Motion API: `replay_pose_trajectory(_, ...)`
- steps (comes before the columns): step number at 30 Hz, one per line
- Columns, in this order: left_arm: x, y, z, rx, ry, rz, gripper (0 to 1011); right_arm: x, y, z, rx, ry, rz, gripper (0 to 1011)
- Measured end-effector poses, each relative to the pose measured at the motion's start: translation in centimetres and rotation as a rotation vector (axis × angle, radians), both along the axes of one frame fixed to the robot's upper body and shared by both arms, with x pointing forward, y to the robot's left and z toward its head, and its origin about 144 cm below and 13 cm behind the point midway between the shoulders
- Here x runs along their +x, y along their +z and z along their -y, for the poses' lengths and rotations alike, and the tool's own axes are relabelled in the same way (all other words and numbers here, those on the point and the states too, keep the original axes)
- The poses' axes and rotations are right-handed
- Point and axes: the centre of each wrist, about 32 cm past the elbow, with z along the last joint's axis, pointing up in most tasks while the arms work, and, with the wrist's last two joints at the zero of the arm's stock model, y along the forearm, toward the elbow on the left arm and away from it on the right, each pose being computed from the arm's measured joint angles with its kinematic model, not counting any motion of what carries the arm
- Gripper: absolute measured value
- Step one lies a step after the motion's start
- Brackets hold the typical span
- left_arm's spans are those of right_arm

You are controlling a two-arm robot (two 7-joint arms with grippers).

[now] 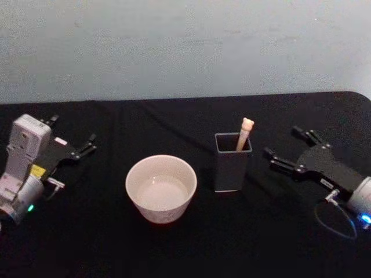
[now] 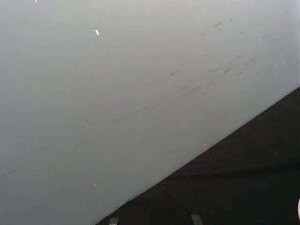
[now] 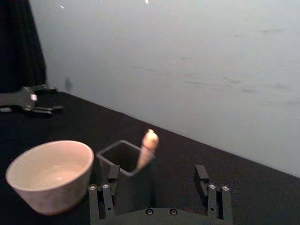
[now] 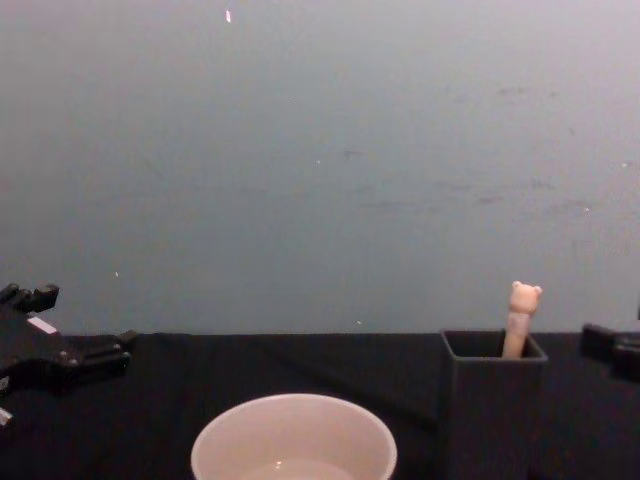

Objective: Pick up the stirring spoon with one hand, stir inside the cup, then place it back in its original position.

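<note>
The right gripper (image 1: 281, 141) has its two black fingers (image 3: 201, 174) spread wide with nothing between them, and it is moving well above the black table (image 1: 174, 249) on the robot's right, its open jaws turned toward the holder (image 1: 232, 171) but apart from it. From the right wrist view the holder sits just ahead of the gap between those fingers. The left gripper (image 1: 74, 128) also has its fingers wide apart and empty, held above the table near the table's left edge, well apart from the cup (image 1: 159, 211). Between the two grippers stand the two containers, side by side and not touching. The holder is a tall dark grey square box, to the right of centre. The spoon (image 1: 245, 132) stands in it, handle up, leaning into the holder's far right corner; its beige handle and small bear head rise above the rim, while the lower part is hidden inside the box. In the chest view the bear head (image 4: 525, 297) shows clearly over the holder's top edge. To the left of the holder sits the cup, round, cream-white and wider than the holder, with its open mouth facing up. Its inside is pale and smooth; whether it holds any liquid cannot be told. Behind the table is a plain pale grey wall (image 1: 185, 46)
</note>
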Motion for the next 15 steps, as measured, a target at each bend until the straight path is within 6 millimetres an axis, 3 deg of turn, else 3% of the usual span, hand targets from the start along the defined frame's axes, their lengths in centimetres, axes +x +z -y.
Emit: replay_pose_trajectory(15,0.0,0.0,0.0,0.000,0.000,0.000,1001,3.6,0.2,-2.6,0.050,0.049,-0.044,1003)
